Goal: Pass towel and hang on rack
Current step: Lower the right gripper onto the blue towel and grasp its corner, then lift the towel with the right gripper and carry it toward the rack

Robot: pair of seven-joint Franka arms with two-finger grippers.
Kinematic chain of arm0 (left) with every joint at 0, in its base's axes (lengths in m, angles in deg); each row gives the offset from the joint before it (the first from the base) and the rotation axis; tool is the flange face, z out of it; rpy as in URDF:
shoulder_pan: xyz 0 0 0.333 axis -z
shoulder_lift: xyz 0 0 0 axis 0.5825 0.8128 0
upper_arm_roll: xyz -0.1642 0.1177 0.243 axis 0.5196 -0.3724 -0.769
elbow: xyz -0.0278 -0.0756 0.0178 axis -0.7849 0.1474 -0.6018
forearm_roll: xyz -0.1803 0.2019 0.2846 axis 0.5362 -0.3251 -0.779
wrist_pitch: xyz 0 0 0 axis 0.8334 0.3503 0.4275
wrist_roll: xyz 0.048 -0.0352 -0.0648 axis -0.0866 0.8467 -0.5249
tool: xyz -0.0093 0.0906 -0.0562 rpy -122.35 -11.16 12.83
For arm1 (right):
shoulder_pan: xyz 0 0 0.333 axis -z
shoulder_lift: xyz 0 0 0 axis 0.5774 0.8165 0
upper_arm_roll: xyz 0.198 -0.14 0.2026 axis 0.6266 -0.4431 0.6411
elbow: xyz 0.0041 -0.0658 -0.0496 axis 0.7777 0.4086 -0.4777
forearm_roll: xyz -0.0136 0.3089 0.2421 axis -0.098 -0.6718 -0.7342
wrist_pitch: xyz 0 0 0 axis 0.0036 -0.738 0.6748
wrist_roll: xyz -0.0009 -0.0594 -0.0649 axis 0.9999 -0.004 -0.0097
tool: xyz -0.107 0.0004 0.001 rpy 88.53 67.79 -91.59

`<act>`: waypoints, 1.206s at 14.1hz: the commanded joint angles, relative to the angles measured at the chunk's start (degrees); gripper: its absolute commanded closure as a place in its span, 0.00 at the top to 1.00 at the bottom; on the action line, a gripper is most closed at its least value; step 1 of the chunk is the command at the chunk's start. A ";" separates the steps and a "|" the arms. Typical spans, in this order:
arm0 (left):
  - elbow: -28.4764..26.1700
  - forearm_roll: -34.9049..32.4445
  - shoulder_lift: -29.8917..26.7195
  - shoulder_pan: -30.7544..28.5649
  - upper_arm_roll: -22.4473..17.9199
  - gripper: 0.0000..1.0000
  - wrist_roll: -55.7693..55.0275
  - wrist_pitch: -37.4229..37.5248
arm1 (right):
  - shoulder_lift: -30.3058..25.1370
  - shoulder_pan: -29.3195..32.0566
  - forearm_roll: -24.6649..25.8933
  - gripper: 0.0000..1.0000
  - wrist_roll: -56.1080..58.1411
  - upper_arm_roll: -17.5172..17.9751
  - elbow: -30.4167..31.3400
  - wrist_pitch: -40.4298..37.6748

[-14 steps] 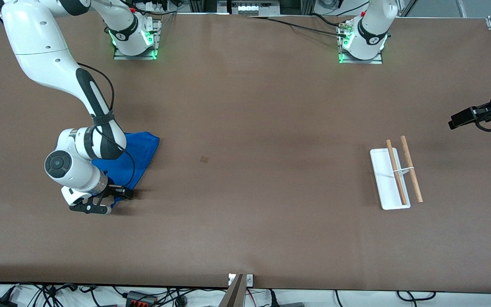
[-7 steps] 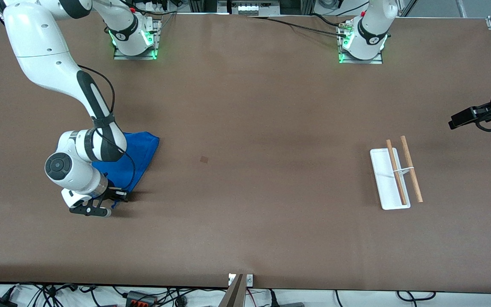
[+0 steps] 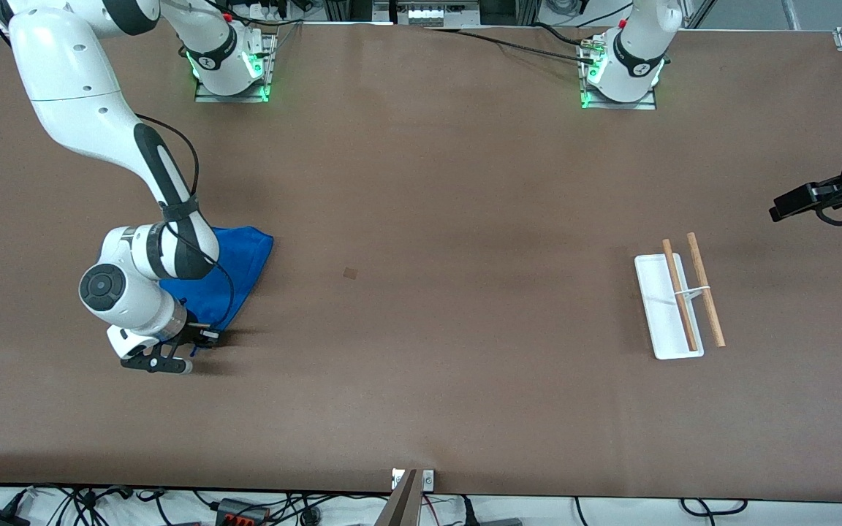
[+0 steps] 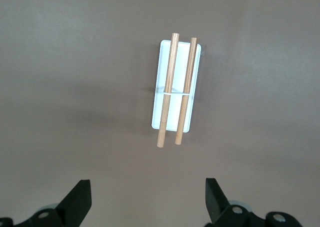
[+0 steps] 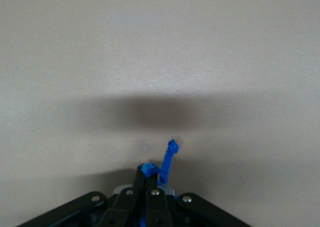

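Look at your right gripper (image 3: 194, 349); it is low over the table (image 3: 421, 307) at the right arm's end, and its jaws are pressed together on a corner of the towel (image 3: 227, 274); in the right wrist view a little blue tuft of towel (image 5: 167, 164) sticks out just past the right gripper (image 5: 148, 179), right between the tips. The rest of the towel lies on the table under the wrist and spreads away from the jaws toward the arm bases.

Since a second ago, the right gripper has slid a tiny bit toward the front camera, and the corner has gone with it; the blue bit you could see by the jaws has shrunk, so the pinch looks tighter now; the big part of the towel has not moved.

Your left gripper (image 4: 146, 199) waits up in the air, with the rack just ahead of it; its jaws are spread wide with nothing between them; it has not moved. The rack (image 3: 677, 303) stands on the table at the left arm's end, well apart from the towel; in the left wrist view the rack (image 4: 176, 89) shows its two rods side by side over the white base; it has stayed put too.
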 commanded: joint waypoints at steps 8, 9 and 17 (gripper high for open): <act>1.81 1.16 0.74 -0.37 0.18 1.00 0.84 1.20 | -12.95 -1.04 -0.92 0.00 4.95 16.51 -5.05 -13.30; 1.81 1.16 0.74 -0.28 0.18 1.00 0.84 1.29 | -13.74 -1.22 -0.92 0.00 2.42 19.76 -5.13 -12.95; 1.89 8.69 3.89 -0.63 0.09 1.00 1.01 2.17 | -12.43 -13.50 -0.66 0.00 -27.18 29.98 -13.92 -0.42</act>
